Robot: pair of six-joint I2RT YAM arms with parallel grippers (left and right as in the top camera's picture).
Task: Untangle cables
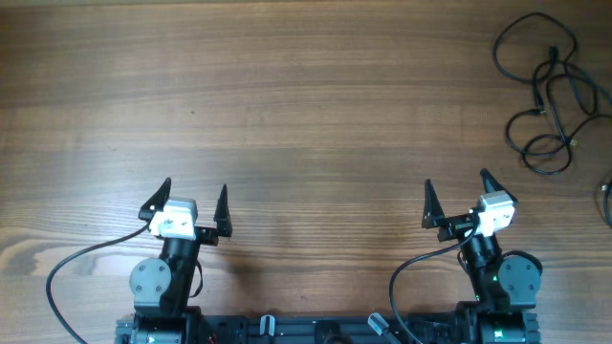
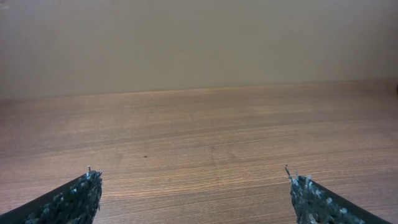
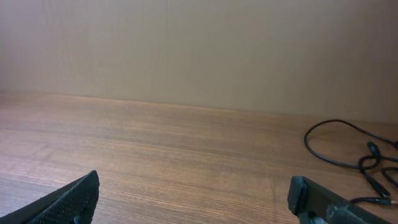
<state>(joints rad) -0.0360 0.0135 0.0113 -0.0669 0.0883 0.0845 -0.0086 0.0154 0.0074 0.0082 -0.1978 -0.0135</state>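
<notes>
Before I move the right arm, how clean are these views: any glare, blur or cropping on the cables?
Overhead: even soft light, no glare, sharp focus; the cables lie at the right edge, one strand cropped. Right wrist: cables slightly soft, cut by the frame's right side. Left wrist: no cables in frame.

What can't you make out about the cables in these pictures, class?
Overhead: the cables overlap; their number and which lies on top are too small to tell.
Overhead: another cord is cut by the right edge.
Right wrist: the cables run off the right edge.
Left wrist: no cables.
</notes>
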